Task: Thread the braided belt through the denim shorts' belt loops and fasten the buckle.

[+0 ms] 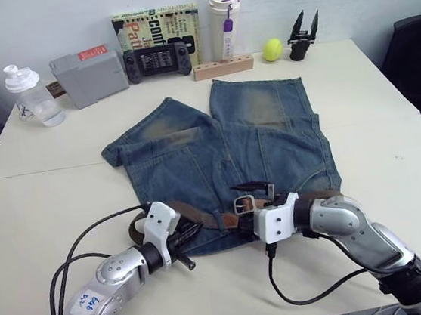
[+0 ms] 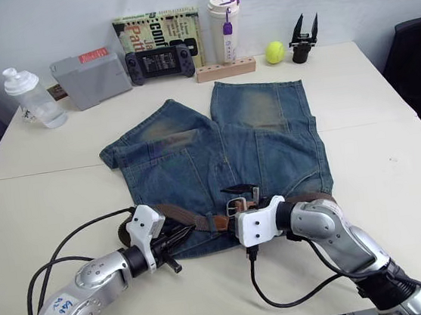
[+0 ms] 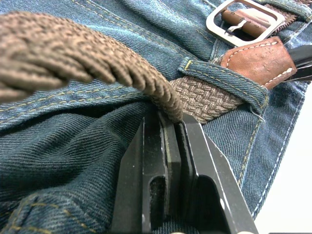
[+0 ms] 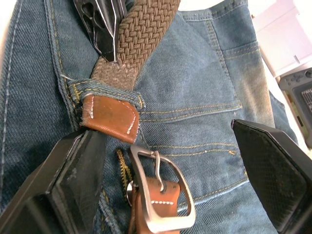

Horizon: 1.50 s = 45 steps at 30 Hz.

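The denim shorts (image 1: pixel 225 148) lie flat on the table (image 1: pixel 47 191), waistband toward me. The braided belt (image 1: pixel 190 213) runs along that waistband. Its leather tip (image 4: pixel 109 117) pokes out of one of the belt loops (image 4: pixel 105 90), just short of the buckle (image 4: pixel 163 195). My left gripper (image 1: pixel 198 227) sits at the waistband's left part, shut on the braided belt's edge (image 3: pixel 170 105). My right gripper (image 4: pixel 161 134) is open wide over the waistband, one finger on each side of the buckle and the tip.
Along the table's far edge stand a water bottle (image 1: pixel 32 94), grey box (image 1: pixel 89 76), game controller (image 1: pixel 157 61), book (image 1: pixel 156 23), white tumbler (image 1: pixel 225 23), wooden block (image 1: pixel 223 67), tennis ball (image 1: pixel 273 49) and a spare black gripper (image 1: pixel 304 36). A dark chair (image 1: pixel 416 58) is at right.
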Tool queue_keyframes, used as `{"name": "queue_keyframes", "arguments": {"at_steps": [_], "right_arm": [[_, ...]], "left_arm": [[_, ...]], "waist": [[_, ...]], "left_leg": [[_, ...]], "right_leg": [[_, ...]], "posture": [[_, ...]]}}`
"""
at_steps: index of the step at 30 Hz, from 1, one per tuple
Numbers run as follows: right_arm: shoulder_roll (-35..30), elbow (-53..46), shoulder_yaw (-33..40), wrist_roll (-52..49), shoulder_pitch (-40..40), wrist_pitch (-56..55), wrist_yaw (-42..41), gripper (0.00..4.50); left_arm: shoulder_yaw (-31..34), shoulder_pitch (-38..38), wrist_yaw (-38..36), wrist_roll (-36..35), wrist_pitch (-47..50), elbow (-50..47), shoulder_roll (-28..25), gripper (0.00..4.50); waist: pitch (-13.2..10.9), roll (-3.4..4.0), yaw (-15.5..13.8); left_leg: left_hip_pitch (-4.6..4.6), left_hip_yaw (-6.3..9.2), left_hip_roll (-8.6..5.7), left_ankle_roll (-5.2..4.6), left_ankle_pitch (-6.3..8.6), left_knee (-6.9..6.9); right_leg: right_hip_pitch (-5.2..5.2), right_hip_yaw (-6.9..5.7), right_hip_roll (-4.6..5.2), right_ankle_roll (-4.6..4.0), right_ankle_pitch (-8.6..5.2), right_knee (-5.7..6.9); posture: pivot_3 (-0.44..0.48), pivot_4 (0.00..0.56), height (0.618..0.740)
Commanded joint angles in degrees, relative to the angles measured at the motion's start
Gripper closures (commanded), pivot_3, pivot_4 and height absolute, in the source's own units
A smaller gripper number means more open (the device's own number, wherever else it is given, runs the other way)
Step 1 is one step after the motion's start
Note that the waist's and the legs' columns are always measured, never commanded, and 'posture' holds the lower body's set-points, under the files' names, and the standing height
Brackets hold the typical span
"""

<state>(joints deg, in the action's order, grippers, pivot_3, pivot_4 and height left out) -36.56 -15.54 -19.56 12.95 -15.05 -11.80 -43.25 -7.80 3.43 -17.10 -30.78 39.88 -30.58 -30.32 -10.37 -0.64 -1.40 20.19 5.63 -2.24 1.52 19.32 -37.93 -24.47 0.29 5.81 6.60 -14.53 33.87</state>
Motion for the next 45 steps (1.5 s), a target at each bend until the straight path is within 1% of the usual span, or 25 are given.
{"name": "queue_keyframes", "arguments": {"at_steps": [1,3,5,7,8,10,12,14,21,24,26,27,29,31,34,36,38,39,40,42,44,45], "right_arm": [[-1.2,-0.7,-0.7,1.7,-1.7,-4.7,-1.2,0.16],[-1.5,-0.2,-1.2,2.3,-2.0,-6.2,-1.6,0.16],[-1.3,0.5,-1.4,2.3,-2.2,-7.0,-1.8,0.69],[-1.2,1.2,-1.7,2.5,-2.3,-7.7,-2.2,1.39],[-1.2,1.4,-1.9,2.6,-2.3,-8.0,-2.4,1.87],[-1.1,1.7,-2.1,2.7,-2.3,-8.3,-2.6,2.65],[-1.0,1.6,-2.4,2.6,-2.2,-8.4,-2.9,3.67],[-1.0,1.5,-2.8,2.7,-2.0,-8.4,-3.3,4.45],[-0.6,0.9,-3.1,2.8,-1.1,-8.1,-3.6,4.45],[-0.3,1.0,-2.6,2.9,-1.1,-7.1,-3.2,4.45],[-0.2,0.9,-2.3,2.7,-1.1,-6.6,-3.2,4.5],[-0.1,0.8,-2.1,2.4,-1.1,-6.3,-3.2,4.5],[0.0,0.8,-1.6,2.0,-1.2,-5.8,-3.1,4.5],[0.2,0.8,-1.1,1.5,-1.2,-5.4,-2.9,4.5],[0.3,1.0,-0.6,1.2,-1.2,-5.1,-2.6,4.5],[0.4,1.2,-0.5,0.9,-1.1,-5.4,-2.3,4.5],[0.5,1.3,-0.4,0.7,-1.2,-5.7,-2.1,4.5],[0.6,1.3,-0.3,0.5,-1.2,-5.7,-2.0,4.5],[0.6,1.2,-0.3,0.4,-1.2,-5.8,-2.0,4.5],[0.6,0.8,0.0,-0.2,-1.1,-5.7,-2.2,4.5],[0.5,0.4,0.3,-1.0,-1.0,-5.4,-2.3,4.5],[0.2,0.1,0.8,-1.8,-0.8,-5.3,-2.5,4.5]], "left_arm": [[-1.8,1.8,-1.1,1.0,2.6,1.2,0.4,4.5],[-1.6,1.9,-1.1,0.9,2.7,1.1,0.9,4.5],[-1.4,1.9,-1.1,0.9,2.9,1.1,1.2,4.5],[-1.3,1.9,-1.2,1.0,3.0,1.1,1.5,4.5],[-1.2,1.9,-1.2,1.1,3.1,1.0,1.6,4.5],[-1.1,2.0,-1.1,1.2,3.2,1.0,1.8,4.5],[-0.9,2.0,-1.1,1.2,3.4,0.9,2.0,4.5],[-0.8,2.1,-1.0,1.3,3.5,0.8,2.2,4.5],[-0.1,2.4,-1.0,1.4,4.0,0.6,3.2,4.5],[1.6,2.4,-0.9,0.2,2.8,0.4,4.9,4.5],[2.9,2.7,-2.0,-1.3,2.4,-1.2,5.4,3.72],[3.6,2.9,-2.2,-1.3,2.2,-1.9,5.3,3.55],[6.0,3.7,-3.0,-2.6,1.7,-3.4,5.1,2.6],[8.1,5.1,-5.0,-4.1,1.0,-5.0,4.1,1.92],[10.6,8.4,-8.6,-7.0,0.2,-6.7,2.9,1.92],[10.6,10.9,-10.6,-6.4,-1.0,-7.0,1.7,2.5],[9.0,12.2,-11.6,-3.9,-2.6,-6.3,0.7,2.91],[7.7,12.4,-11.8,-2.2,-3.2,-5.9,-0.1,3.56],[6.6,12.4,-11.7,-0.7,-3.7,-5.5,-0.6,3.72],[5.8,11.7,-9.8,1.3,-3.0,-3.9,-0.5,4.44],[5.4,11.0,-8.2,3.3,-2.8,-1.9,-0.5,4.44],[4.8,10.8,-8.7,4.5,-3.4,-1.1,-1.0,4.44]], "waist": [[0.0,0.0,0.0],[0.0,0.0,0.0],[0.0,0.0,0.0],[0.0,0.0,0.0],[0.0,0.0,0.0],[0.0,0.01,0.0],[0.0,0.01,0.0],[0.0,0.02,0.0],[0.1,0.11,0.1],[0.1,0.11,0.1],[0.1,0.11,0.1],[0.1,0.11,0.1],[0.1,0.11,0.1],[0.1,0.11,0.3],[0.1,0.12,0.5],[0.1,0.12,0.5],[0.1,0.12,0.6],[0.1,0.13,0.6],[0.0,0.13,0.6],[0.0,0.13,0.3],[0.0,0.14,0.2],[0.0,0.14,0.2]], "left_leg": [[0.0,0.0,0.0,0.0,0.0,0.0],[0.0,0.0,-0.01,0.0,0.0,0.0],[0.0,0.0,-0.01,0.0,0.0,0.0],[0.0,0.0,-0.01,0.0,0.0,0.0],[0.0,0.0,-0.01,0.0,0.0,0.0],[0.0,-0.01,-0.01,0.0,0.0,0.0],[0.0,0.0,-0.01,0.0,0.0,0.0],[0.0,-0.01,-0.01,0.0,0.0,0.0],[-0.01,-0.01,0.0,0.0,0.0,0.0],[-0.01,-0.01,0.0,0.0,0.0,0.0],[-0.01,-0.02,0.0,0.0,0.0,0.0],[-0.01,-0.01,0.0,0.0,0.0,0.0],[0.0,0.0,0.02,0.01,0.0,0.0],[0.01,-0.01,0.04,0.01,0.0,0.0],[0.02,-0.02,0.09,0.04,0.01,0.0],[0.02,-0.02,0.11,0.05,0.02,0.0],[0.02,-0.02,0.12,0.05,0.03,0.0],[0.02,-0.02,0.12,0.06,0.03,0.0],[0.02,-0.02,0.12,0.06,0.03,0.0],[0.03,-0.02,0.12,0.06,0.04,0.0],[0.02,-0.04,0.11,0.03,0.05,0.0],[0.02,-0.05,0.11,0.03,0.05,0.0]], "right_leg": [[0.0,0.0,0.0,0.0,0.0,0.0],[0.0,0.0,0.0,0.01,0.0,0.0],[0.0,0.0,0.0,0.04,0.02,0.0],[0.0,0.0,0.0,0.43,0.24,-0.01],[0.0,0.0,0.0,0.44,0.24,-0.01],[0.0,0.01,0.0,0.44,0.25,-0.01],[0.0,0.01,0.0,0.44,0.25,-0.01],[0.0,0.01,0.0,0.44,0.25,-0.01],[0.0,0.01,0.0,0.44,0.24,-0.01],[0.0,0.01,0.0,0.44,0.24,-0.01],[0.0,0.01,0.0,0.44,0.25,0.0],[0.0,0.01,0.0,0.44,0.25,0.0],[-0.01,0.0,-0.03,0.44,0.24,0.0],[-0.03,0.0,-0.05,0.43,0.24,0.0],[-0.07,0.0,-0.11,0.4,0.22,0.0],[-0.07,0.0,-0.13,0.38,0.21,0.0],[-0.07,-0.01,-0.13,0.37,0.2,0.0],[-0.07,0.0,-0.14,0.37,0.2,0.0],[-0.07,-0.01,-0.14,0.36,0.2,0.0],[-0.07,0.0,-0.13,0.36,0.2,-0.01],[-0.06,0.01,-0.13,0.3,0.17,-0.02],[-0.06,0.02,-0.13,0.28,0.16,-0.01]], "posture": [[0.0,0.15,0.708],[0.0,0.15,0.708],[0.0,0.15,0.708],[0.0,0.15,0.708],[0.0,0.15,0.708],[0.0,0.15,0.708],[0.0,0.15,0.708],[0.0,0.15,0.708],[0.0,0.15,0.708],[0.0,0.15,0.708],[0.0,0.15,0.708],[0.0,0.15,0.708],[0.0,0.15,0.708],[0.0,0.15,0.708],[0.0,0.15,0.708],[0.0,0.15,0.708],[0.0,0.15,0.708],[0.0,0.15,0.708],[0.0,0.15,0.708],[0.0,0.15,0.708],[0.0,0.15,0.708],[0.0,0.15,0.708]]}}
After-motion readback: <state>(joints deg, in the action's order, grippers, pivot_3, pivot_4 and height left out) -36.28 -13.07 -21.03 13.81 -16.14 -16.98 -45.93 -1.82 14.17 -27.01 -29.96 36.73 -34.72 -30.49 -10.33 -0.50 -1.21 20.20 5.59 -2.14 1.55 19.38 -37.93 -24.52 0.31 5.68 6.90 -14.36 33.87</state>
